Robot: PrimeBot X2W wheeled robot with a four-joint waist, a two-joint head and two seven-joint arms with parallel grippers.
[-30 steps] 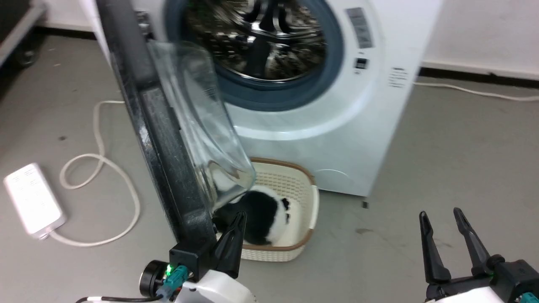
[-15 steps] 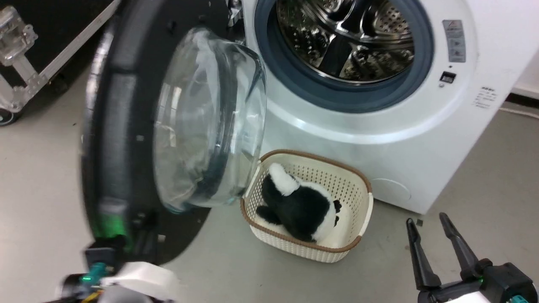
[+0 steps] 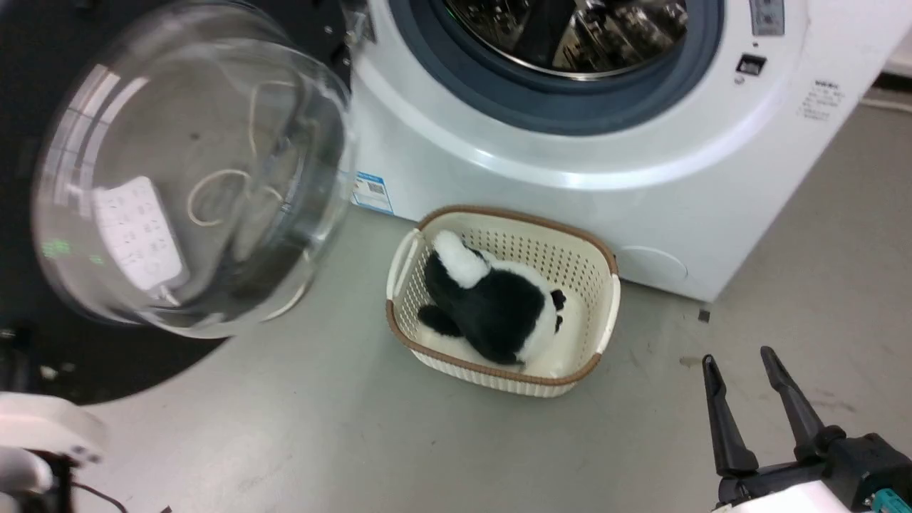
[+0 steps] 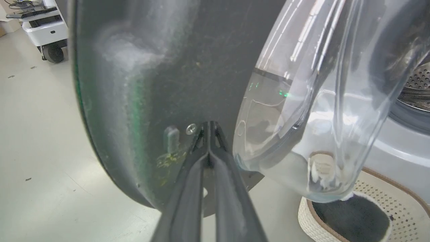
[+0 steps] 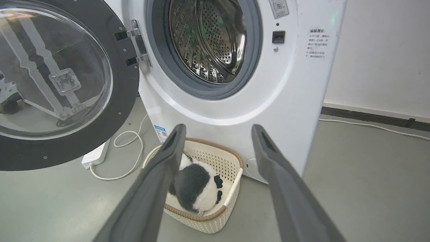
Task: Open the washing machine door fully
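Note:
The washing machine point(image 3: 570, 185) is a white front-loader with a grey-blue gasket and a steel drum point(image 5: 208, 40). Its door point(image 3: 192, 171), a black disc with a bulging glass bowl, hangs swung far out to the left on its hinge point(image 5: 134, 43). In the left wrist view my left gripper point(image 4: 209, 125) is shut, its tips pressed against the door's black inner rim point(image 4: 161, 84) beside a screw. My pale left forearm point(image 3: 35, 427) shows at the lower left of the head view. My right gripper point(image 3: 737, 356) stands open and empty, low on the right, apart from the machine.
A cream basket point(image 3: 598, 313) holding a black-and-white plush toy point(image 3: 491, 306) sits on the floor before the machine. A white power strip point(image 5: 95, 154) with a looped cable lies behind the door. A wheeled white cart point(image 4: 47, 33) stands further left. Grey floor lies open to the right.
The door has swung from nearly edge-on to wide open on the left, my left arm going with it. The head camera has shifted. My right gripper has stayed open.

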